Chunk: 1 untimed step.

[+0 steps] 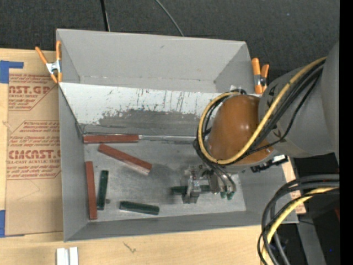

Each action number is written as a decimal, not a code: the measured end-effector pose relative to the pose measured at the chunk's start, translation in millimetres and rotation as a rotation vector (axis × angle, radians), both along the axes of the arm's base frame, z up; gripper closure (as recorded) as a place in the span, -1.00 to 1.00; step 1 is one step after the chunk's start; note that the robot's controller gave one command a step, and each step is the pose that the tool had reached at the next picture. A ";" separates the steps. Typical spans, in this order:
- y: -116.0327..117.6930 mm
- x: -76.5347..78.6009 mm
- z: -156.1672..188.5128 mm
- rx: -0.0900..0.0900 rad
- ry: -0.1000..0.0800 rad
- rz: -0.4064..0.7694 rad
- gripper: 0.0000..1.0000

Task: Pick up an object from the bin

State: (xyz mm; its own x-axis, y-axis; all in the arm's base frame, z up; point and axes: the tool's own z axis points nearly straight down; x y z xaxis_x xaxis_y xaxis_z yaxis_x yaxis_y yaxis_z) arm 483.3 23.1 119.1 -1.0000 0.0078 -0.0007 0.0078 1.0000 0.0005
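Bin: your grey bin (149,59) has sloped walls, so the loose pieces lie flat on its floor, spread apart rather than heaped.
Arm: the arm (237,128) leans in from the right, wrist down over the floor's right part.
Red bars: three red bars (124,159) lie to the left, well apart from the arm.
Green bars: two green bars (139,207) lie at lower left.
Gripper: the gripper (194,190) sits low at the floor — you cannot tell whether it is apart or together.
Stub: a dark green stub (178,190) lies just beside the gripper — likely your target, judging by nearness alone.
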 end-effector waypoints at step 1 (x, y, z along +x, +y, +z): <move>0.1 0.3 5.7 0.000 -0.001 0.000 1.00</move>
State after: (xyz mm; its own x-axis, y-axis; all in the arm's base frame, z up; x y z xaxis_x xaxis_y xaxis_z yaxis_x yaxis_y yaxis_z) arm 483.6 23.2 124.7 -1.0000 0.0078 -0.0022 0.0078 1.0000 0.0006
